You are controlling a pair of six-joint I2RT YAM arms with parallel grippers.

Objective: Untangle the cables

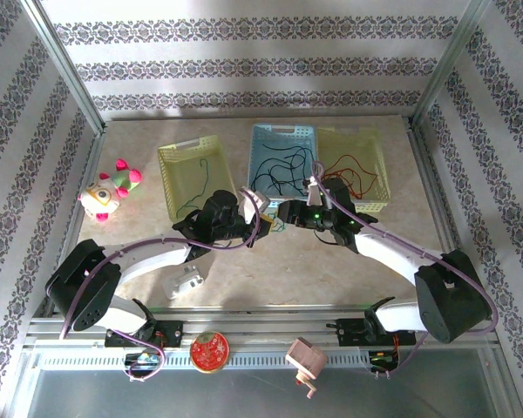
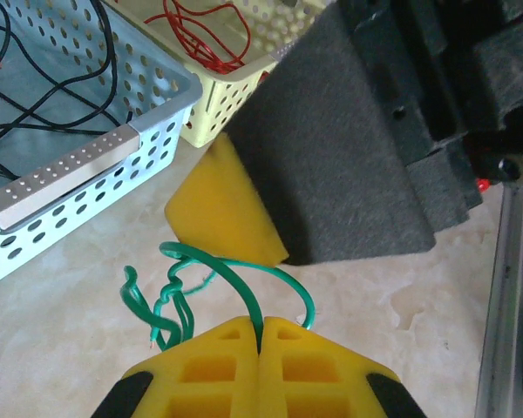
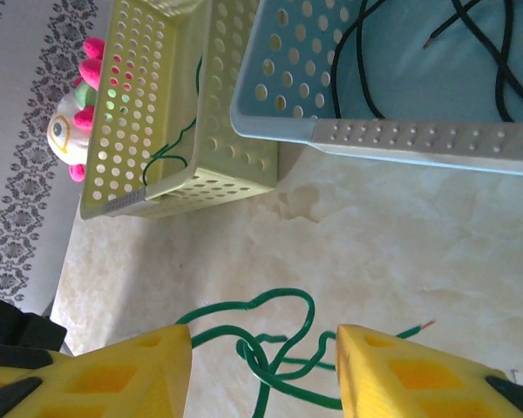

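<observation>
Where nearest the arm bases, along the metal rail (image 1: 349,359): round red item (image 1: 209,351); pale pink block (image 1: 303,359).

Mid-counter (image 1: 331,270), just in front of the baskets:
- Left end effector (image 2: 260,341). Yellow fingers (image 2: 209,373) pressed fully together, clamped on green cable (image 2: 173,292); strand emerging from the seam between them.
- Right end effector (image 3: 261,370). Facing the left one closely, fingers (image 3: 410,370) roughly half apart, gripping nothing. Twisted loops of green cable hanging from the left end effector in the gap between them, one bare end resting just beside the right-hand finger.

Further back, three perforated baskets in a row:
- Pale yellow-green basket (image 1: 179,164), leftmost, angled, set apart from the other two; one thin dark cable (image 1: 205,185) inside.
- Light blue basket (image 1: 283,131), middle, side by side with its right neighbour; several black cables (image 1: 279,170) looped inside.
- Yellow basket (image 1: 372,157), rightmost; red cable (image 1: 349,170) coiled inside.

Far left, well apart from the baskets: plush toy (image 1: 109,192), white with pink and green.

Beyond: patterned wall (image 1: 244,70).
</observation>
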